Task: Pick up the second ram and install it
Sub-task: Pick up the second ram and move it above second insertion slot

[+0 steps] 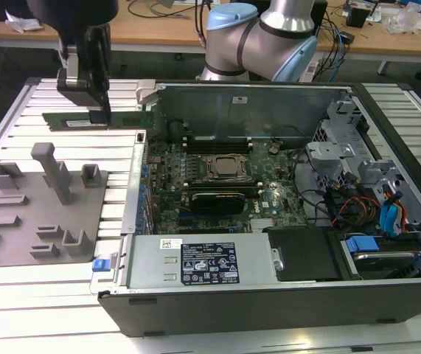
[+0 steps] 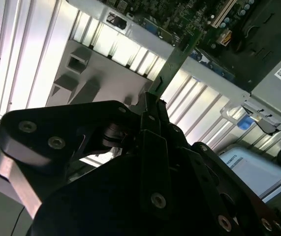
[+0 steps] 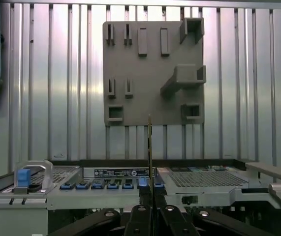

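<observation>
The second ram (image 1: 66, 118) is a long thin green stick held level above the slatted table, by the exterior view's left of the open computer case (image 1: 269, 310). My gripper (image 1: 99, 113) is shut on it near its middle. In the second wrist view the ram (image 2: 178, 56) juts out from the dark fingers (image 2: 155, 115) toward the case's edge. It appears edge-on as a thin line (image 3: 150, 147) in the first wrist view, rising from the gripper (image 3: 150, 206). The motherboard (image 1: 269, 203) lies inside the case, with black slot strips (image 1: 217, 139) behind the processor socket (image 1: 225, 168).
A grey fixture plate (image 1: 40, 214) with raised holders lies on the table under and in front of the gripper, also in the first wrist view (image 3: 150, 73). The power supply (image 1: 203, 262), drive cage and cables (image 1: 372, 210) fill the case's front and right. The arm's base (image 1: 262, 37) stands behind the case.
</observation>
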Controlling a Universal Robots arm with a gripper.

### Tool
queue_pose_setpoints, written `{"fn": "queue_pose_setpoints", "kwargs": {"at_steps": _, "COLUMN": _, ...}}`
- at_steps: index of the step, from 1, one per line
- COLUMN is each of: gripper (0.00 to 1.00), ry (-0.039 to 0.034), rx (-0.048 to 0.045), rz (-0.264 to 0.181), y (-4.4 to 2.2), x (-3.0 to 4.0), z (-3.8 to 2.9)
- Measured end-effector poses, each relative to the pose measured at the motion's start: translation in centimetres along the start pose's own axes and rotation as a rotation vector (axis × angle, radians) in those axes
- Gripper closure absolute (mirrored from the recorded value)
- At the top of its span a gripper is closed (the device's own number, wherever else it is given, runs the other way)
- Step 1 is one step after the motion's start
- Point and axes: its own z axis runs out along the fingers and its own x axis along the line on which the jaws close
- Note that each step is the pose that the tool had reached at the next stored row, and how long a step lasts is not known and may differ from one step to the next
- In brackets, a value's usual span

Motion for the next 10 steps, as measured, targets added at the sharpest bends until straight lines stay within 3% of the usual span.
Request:
{"fn": "queue_pose_setpoints", "kwargs": {"at_steps": 2, "gripper": 0.87, "ry": 0.0, "rx": -0.0001, "rz": 0.0, "y": -0.57, "x": -0.02, "z": -0.02}}
{"fn": "queue_pose_setpoints", "kwargs": {"at_steps": 6, "gripper": 0.87, "ry": 0.0, "rx": -0.0004, "rz": 0.0, "y": -2.9, "x": -0.14, "z": -0.12}}
{"fn": "queue_pose_setpoints", "kwargs": {"at_steps": 10, "gripper": 0.87, "ry": 0.0, "rx": -0.0005, "rz": 0.0, "y": -4.45, "x": -0.21, "z": -0.19}}
